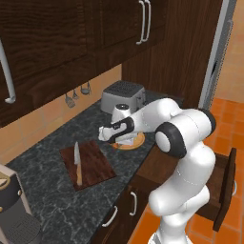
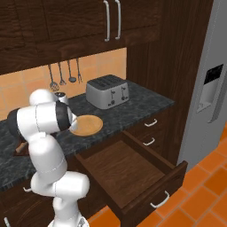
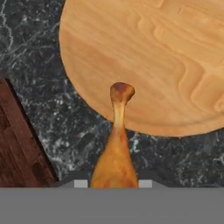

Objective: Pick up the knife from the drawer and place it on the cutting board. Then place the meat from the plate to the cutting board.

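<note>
One knife (image 1: pixel 77 163), one cutting board (image 1: pixel 88 165), one plate (image 2: pixel 87 125), one drumstick (image 3: pixel 115 148), one toaster (image 2: pixel 107 91) — perhaps four utensils (image 2: pixel 65 73) hanging left of it.

A home kitchen: dark wood cabinets (image 2: pixel 66 22), speckled stone counter (image 1: pixel 47 181), toaster (image 2: pixel 107 91), utensils hanging (image 2: pixel 64 73) on tile.

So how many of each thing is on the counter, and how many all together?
Knife: 1
Cutting board: 1
Plate: 1
Meat, held in the gripper: 1
Toaster: 1
Coffee machine: 1
Total: 6
</note>
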